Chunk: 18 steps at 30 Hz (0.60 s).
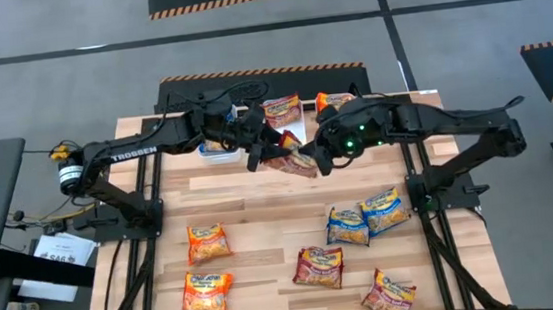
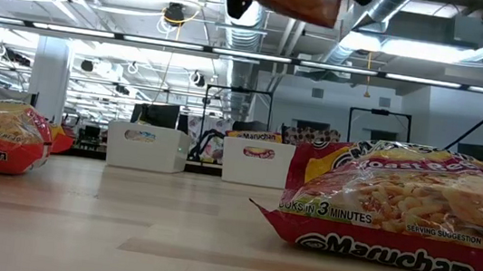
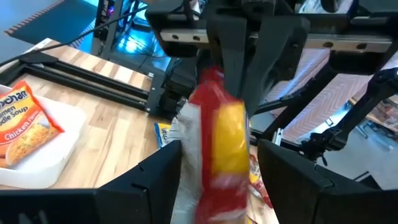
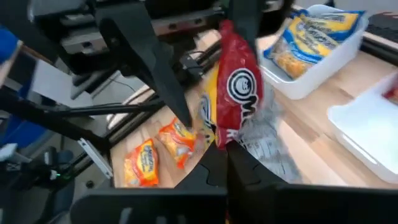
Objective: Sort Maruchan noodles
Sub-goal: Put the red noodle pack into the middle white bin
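Soft, light, crinkly maroon plastic noodle packet [image 1: 293, 160] near white plastic bins [image 1: 222, 152]; right gripper [image 1: 319, 158] pinching edge, left gripper [image 1: 259, 154] half open. Slippery: grab by edge.

The packet [image 4: 239, 93] between my grippers is glossy, crinkled plastic film, with a clear, wrinkled patch showing. My right gripper [image 4: 227, 155] and left gripper [image 3: 217, 168] have matt dark fingers. The table [image 1: 261, 211] is pale, smooth wooden planks. The bins [image 2: 142, 147] look like smooth white plastic.
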Motion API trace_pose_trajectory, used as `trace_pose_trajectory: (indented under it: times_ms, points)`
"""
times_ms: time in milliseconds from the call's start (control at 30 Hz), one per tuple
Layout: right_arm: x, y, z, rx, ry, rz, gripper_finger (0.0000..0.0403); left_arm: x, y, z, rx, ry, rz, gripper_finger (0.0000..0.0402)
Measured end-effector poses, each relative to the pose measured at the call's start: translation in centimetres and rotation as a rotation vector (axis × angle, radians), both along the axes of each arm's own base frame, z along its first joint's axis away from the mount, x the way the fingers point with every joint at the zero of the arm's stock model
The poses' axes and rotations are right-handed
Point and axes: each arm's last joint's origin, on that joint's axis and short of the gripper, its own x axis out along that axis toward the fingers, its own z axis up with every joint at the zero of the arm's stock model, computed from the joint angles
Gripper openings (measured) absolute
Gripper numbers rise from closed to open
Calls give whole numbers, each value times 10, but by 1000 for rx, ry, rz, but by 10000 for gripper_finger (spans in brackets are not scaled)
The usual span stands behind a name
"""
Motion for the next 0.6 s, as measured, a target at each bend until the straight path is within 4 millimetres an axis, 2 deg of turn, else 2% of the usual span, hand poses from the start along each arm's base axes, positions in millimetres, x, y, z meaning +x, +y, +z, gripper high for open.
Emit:
trace_pose_trajectory:
  times_ms: [233,600]
  points:
    - [7,0,-5,4,14,5,5,-1,-1,-2,13,19,-23,184]
    - [8,0,-3,9,-16,0,6,-1,-1,-3,70,21,-36,52]
